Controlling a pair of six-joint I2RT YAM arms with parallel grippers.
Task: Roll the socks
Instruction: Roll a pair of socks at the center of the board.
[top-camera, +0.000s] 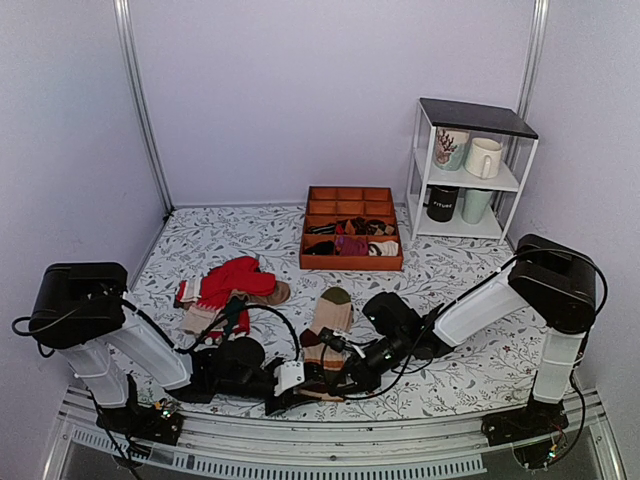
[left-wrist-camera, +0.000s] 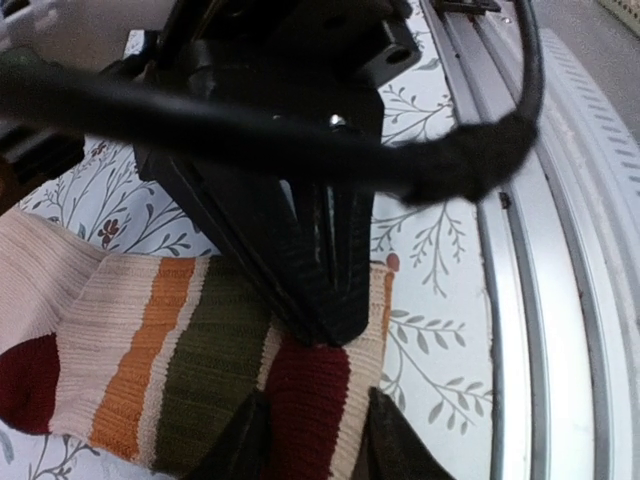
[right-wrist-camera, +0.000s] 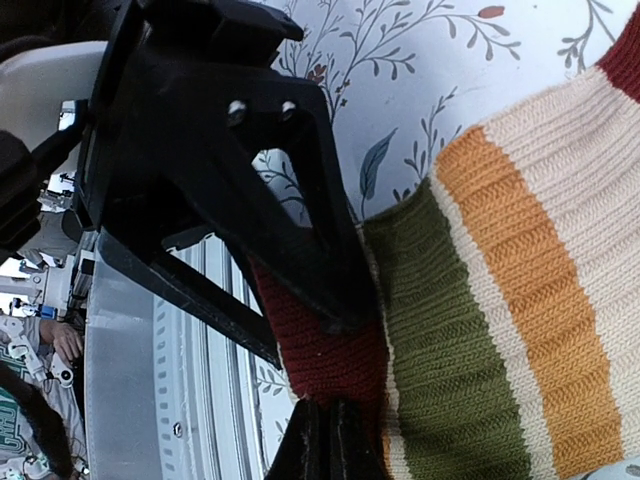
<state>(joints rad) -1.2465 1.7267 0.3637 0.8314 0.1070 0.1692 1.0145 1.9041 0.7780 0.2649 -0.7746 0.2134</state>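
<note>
Two grippers meet at the dark maroon cuff (right-wrist-camera: 320, 350) of the long beige ribbed socks with olive, orange and cream stripes (top-camera: 328, 318), which lie near the table's front edge. The right gripper (right-wrist-camera: 325, 425) pinches that cuff. The left gripper (left-wrist-camera: 318, 435) straddles it with narrow jaws; I cannot tell whether they grip. Both should catch both layers squarely, then roll evenly toward the toe. A leaf-printed tablecloth (top-camera: 470, 360) lies underneath, with lilac walls and a white mug shelf (top-camera: 470, 160) behind.

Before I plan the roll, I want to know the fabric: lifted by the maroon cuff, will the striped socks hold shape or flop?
Probably flop: the socks are soft ribbed knit lying flat, so the free length would likely sag. Likely light, and the ribs should give the right pincer, shut on the maroon cuff, fair purchase.
</note>
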